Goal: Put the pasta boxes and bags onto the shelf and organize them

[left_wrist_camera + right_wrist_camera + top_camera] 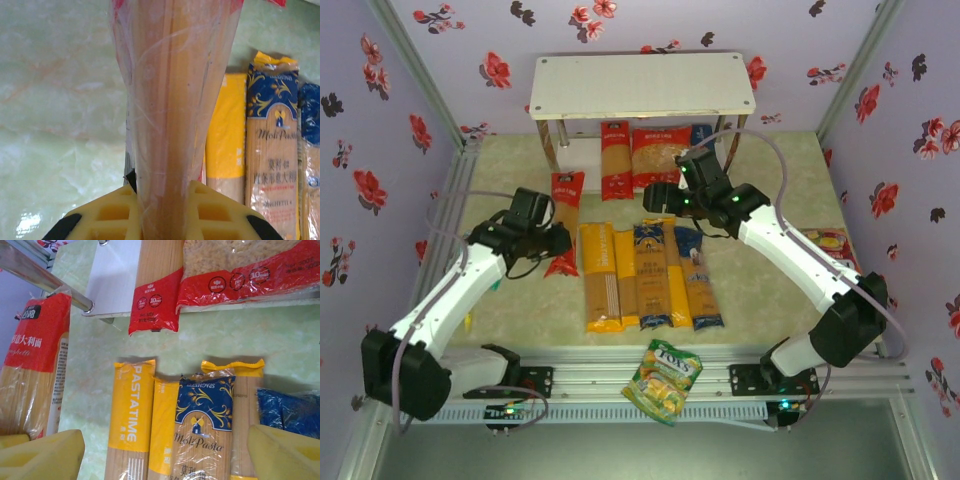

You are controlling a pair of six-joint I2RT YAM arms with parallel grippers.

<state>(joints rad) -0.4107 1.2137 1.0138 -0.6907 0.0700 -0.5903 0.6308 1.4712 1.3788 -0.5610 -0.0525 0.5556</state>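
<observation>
My left gripper [548,238] is shut on a red spaghetti bag [565,212], at the left of the table. In the left wrist view its clear lower end [167,110] is pinched between the yellow fingers [107,217]. A row of yellow and dark-blue spaghetti packs [650,275] lies flat mid-table. My right gripper [665,195] hovers open above the row's far ends, over a yellow PASTATIME pack [131,415] and a blue-labelled pack [205,435]. On the lower board of the shelf [642,85] lie a red spaghetti bag [616,160] and a wider red short-pasta bag [660,152].
A green-yellow snack bag [663,380] rests on the front rail between the arm bases. A small red-yellow bag [830,240] lies at the right edge. The shelf's metal leg [47,285] stands close to the held red bag [35,365]. Floral walls enclose the table.
</observation>
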